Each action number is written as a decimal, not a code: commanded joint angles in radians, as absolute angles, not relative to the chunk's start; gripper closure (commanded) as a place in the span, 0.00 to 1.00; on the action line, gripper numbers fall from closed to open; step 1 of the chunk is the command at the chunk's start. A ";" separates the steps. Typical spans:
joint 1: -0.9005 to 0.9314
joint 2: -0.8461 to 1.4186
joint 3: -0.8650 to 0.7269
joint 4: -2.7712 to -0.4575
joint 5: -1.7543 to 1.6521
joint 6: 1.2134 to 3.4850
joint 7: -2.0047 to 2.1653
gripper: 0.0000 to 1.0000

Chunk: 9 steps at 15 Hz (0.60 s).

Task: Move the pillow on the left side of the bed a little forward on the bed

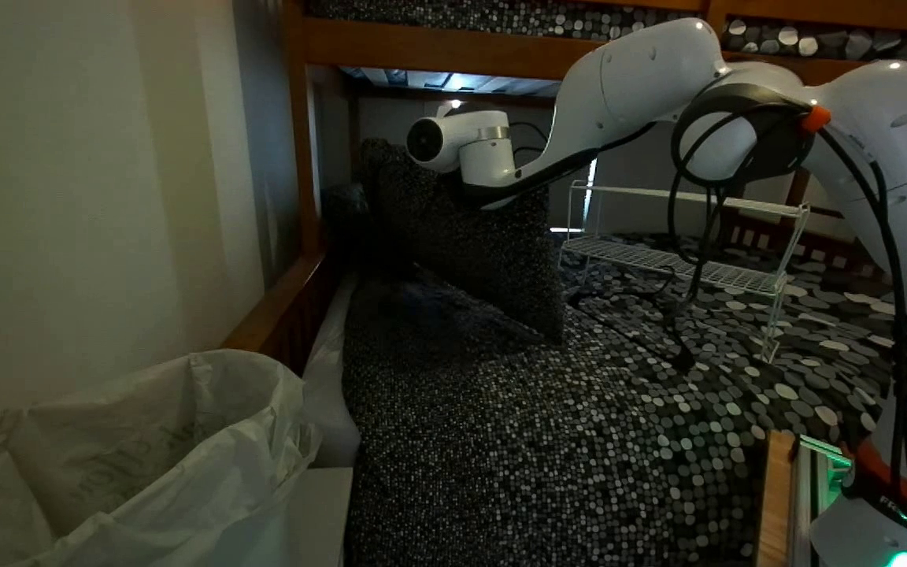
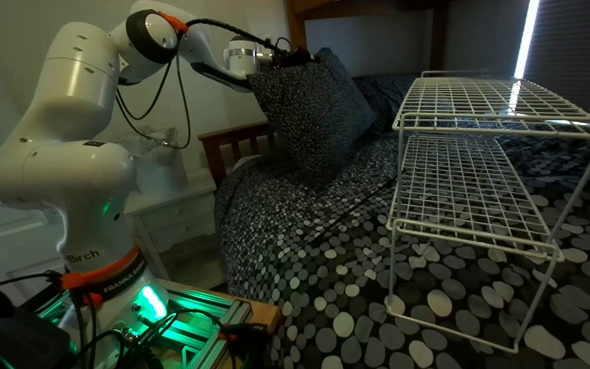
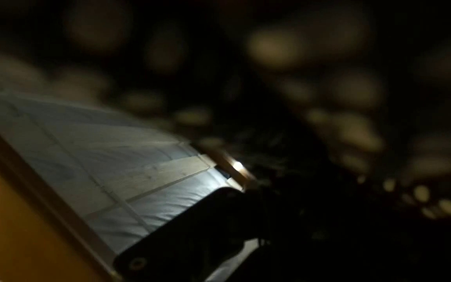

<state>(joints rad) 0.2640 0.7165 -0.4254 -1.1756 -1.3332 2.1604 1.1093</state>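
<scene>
The dark pillow with small grey dots (image 1: pixel 469 236) is tilted up on its edge on the dotted bed (image 1: pixel 564 457). It shows in both exterior views, with its lower corner near the bedding (image 2: pixel 315 118). My gripper (image 2: pixel 297 57) is at the pillow's top edge and appears shut on the fabric; in an exterior view the wrist hides it. In the wrist view blurred dotted cloth (image 3: pixel 350 98) fills the top and right, close to the camera. One dark finger of the gripper (image 3: pixel 257 215) shows against it; the far finger is lost in the dark.
A white wire rack (image 1: pixel 674 264) stands on the bed beside the pillow, also in an exterior view (image 2: pixel 471 187). Another dark pillow (image 2: pixel 390 92) lies behind. The upper bunk's wooden rail (image 1: pixel 453 49) runs overhead. A white bag (image 1: pixel 257 449) stands on the white nightstand (image 2: pixel 182 218).
</scene>
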 commanded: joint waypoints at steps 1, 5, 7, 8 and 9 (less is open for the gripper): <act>0.232 0.665 -0.394 -1.182 -1.558 2.077 1.203 0.97; 0.194 0.634 -0.359 -1.210 -1.756 1.932 1.271 0.97; 0.169 0.627 -0.337 -1.229 -1.819 1.840 1.269 0.97; 0.155 0.623 -0.322 -1.240 -1.838 1.798 1.262 0.97; 0.139 0.624 -0.312 -1.252 -1.857 1.765 1.260 0.97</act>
<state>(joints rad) 0.1720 0.6694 -0.3541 -1.1921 -1.7522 1.8656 1.2447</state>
